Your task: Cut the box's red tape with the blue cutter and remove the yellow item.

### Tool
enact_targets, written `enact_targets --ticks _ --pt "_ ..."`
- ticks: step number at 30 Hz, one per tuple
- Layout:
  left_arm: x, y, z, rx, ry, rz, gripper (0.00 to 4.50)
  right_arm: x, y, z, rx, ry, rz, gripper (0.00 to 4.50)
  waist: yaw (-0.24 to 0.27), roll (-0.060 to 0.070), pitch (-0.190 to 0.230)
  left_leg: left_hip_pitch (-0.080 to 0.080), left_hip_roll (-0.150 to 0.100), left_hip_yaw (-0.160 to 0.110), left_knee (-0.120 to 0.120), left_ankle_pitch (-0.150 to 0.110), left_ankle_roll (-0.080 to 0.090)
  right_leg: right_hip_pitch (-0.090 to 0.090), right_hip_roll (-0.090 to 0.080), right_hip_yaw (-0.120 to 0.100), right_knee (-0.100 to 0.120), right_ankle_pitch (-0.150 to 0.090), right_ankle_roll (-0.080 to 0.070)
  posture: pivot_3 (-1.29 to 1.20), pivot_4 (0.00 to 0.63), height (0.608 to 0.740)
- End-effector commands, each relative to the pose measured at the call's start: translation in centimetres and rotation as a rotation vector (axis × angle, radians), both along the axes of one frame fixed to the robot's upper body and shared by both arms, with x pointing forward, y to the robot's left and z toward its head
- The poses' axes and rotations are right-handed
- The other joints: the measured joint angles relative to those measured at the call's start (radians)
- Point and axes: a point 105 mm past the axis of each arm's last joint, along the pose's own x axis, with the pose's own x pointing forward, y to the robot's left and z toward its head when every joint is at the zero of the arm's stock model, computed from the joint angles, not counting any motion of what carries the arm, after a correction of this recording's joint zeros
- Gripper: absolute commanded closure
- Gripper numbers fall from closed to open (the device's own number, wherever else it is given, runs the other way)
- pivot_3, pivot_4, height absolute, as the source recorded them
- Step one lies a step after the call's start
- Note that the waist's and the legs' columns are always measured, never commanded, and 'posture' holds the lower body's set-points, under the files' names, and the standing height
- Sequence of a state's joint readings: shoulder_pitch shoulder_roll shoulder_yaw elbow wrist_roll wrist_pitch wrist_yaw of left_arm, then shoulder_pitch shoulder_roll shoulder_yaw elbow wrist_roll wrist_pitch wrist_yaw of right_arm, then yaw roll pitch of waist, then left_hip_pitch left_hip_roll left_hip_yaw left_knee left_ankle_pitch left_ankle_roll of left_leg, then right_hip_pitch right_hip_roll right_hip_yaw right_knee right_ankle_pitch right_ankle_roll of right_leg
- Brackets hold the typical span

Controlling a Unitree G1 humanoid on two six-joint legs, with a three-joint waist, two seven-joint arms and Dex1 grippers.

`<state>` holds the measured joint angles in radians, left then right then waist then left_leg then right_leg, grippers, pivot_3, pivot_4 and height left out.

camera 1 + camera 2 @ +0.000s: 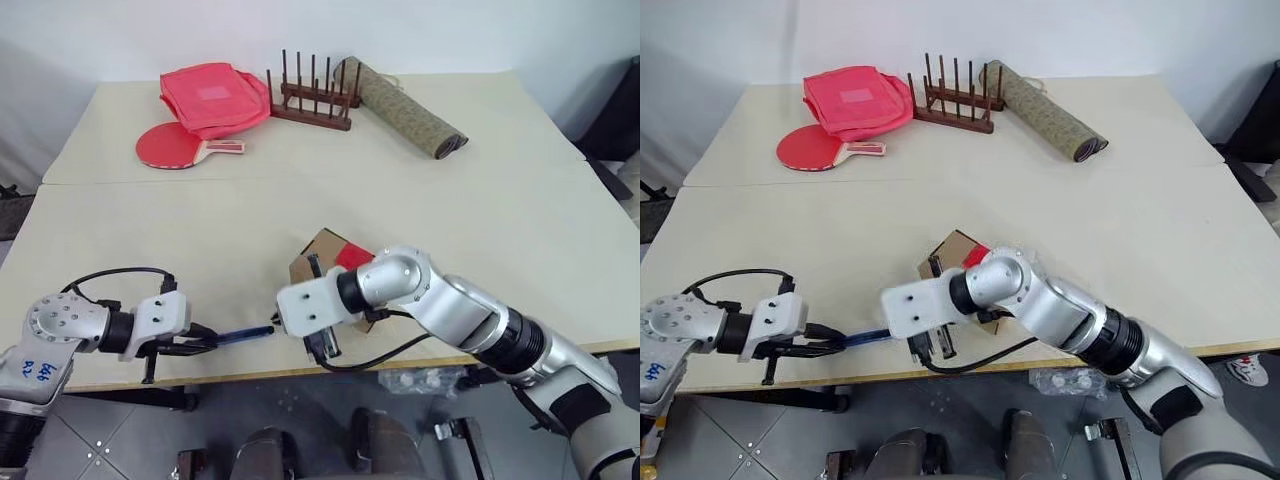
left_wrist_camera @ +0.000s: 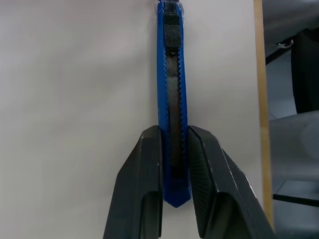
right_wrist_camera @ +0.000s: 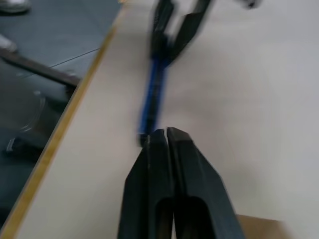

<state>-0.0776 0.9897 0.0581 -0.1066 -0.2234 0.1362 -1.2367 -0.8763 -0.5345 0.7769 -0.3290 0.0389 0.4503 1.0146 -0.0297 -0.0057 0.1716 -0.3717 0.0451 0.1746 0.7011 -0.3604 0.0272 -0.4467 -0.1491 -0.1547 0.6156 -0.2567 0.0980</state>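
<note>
Blue cutter [image 1: 243,333] clamped by its front end in left gripper [image 1: 203,339], lower left of frame, lying abt level just over table's [image 1: 480,200] front edge, rear end aimed twd frame centre. Right gripper [image 3: 166,133] pressed shut on nothing, lower centre, fingertips just beside cutter's rear end; touching or not, can't tell. Behind right wrist, centre frame: box [image 1: 318,250] w/ red tape [image 1: 353,255] on top, partly hidden by arm. Yellow item not visible; presumably inside, flaps taped. Far back, upper left: red bag [image 1: 213,95], red paddle [image 1: 172,146]; upper centre: wooden rack [image 1: 315,97], rolled mat [image 1: 405,105].

Risks, as judged: shut right fingers could knock cutter's rear end & twist it in left grip; blade slider prob not extended, so no cut; box unheld, could slide off under blade pressure.
</note>
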Motion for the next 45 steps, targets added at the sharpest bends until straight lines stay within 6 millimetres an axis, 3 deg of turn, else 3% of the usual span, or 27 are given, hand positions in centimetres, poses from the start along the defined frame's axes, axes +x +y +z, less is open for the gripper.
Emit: enact_targets --ticks 1,14,25,29,36,45 --pt "0.4 -1.1 0.7 0.019 -0.043 -0.054 4.10 -0.3 0.4 0.0 -0.001 -0.040 0.053 4.47 0.000 0.000 0.000 0.000 0.000 0.000 0.000 0.000 0.000 0.000 0.000 0.000 0.000 0.000 0.000 0.00 0.150 0.740" --pt "1.0 -1.8 1.0 0.037 -0.036 -0.101 4.10 1.6 1.3 -2.7 -0.101 -0.140 0.117 4.47 -0.004 0.000 0.000 0.001 0.002 0.002 0.000 0.000 -0.003 0.000 0.002 -0.002 0.001 -0.001 -0.002 0.00 0.150 0.740" --pt "0.3 -1.9 1.2 0.035 -0.014 -0.099 4.10 1.5 2.0 -4.3 -0.132 -0.153 0.183 4.47 -0.006 0.000 0.000 0.001 0.003 0.002 0.000 0.000 -0.003 0.000 0.003 -0.002 0.002 -0.002 -0.003 0.00 0.150 0.740" --pt "-0.1 -1.9 1.1 0.035 0.001 -0.094 4.10 1.7 2.8 -3.4 -0.094 -0.172 0.194 4.47 -0.008 0.000 0.000 0.001 0.003 0.002 0.000 0.000 -0.004 0.000 0.003 -0.002 0.002 -0.002 -0.003 0.00 0.150 0.740" --pt "-0.9 -1.5 0.4 0.058 0.060 -0.088 4.10 0.7 2.2 -0.6 -0.044 -0.194 0.240 4.47 -0.005 0.000 0.000 0.001 0.003 0.001 0.000 0.000 -0.004 0.000 0.003 -0.002 0.002 -0.002 -0.003 0.00 0.150 0.740" --pt "-0.5 -1.6 0.4 0.056 0.045 -0.083 4.10 1.2 0.9 -2.2 -0.097 -0.180 0.219 4.47 -0.004 0.000 0.000 0.002 0.003 0.002 0.000 -0.001 -0.005 0.000 0.004 -0.002 0.003 -0.002 -0.004 0.00 0.150 0.740"
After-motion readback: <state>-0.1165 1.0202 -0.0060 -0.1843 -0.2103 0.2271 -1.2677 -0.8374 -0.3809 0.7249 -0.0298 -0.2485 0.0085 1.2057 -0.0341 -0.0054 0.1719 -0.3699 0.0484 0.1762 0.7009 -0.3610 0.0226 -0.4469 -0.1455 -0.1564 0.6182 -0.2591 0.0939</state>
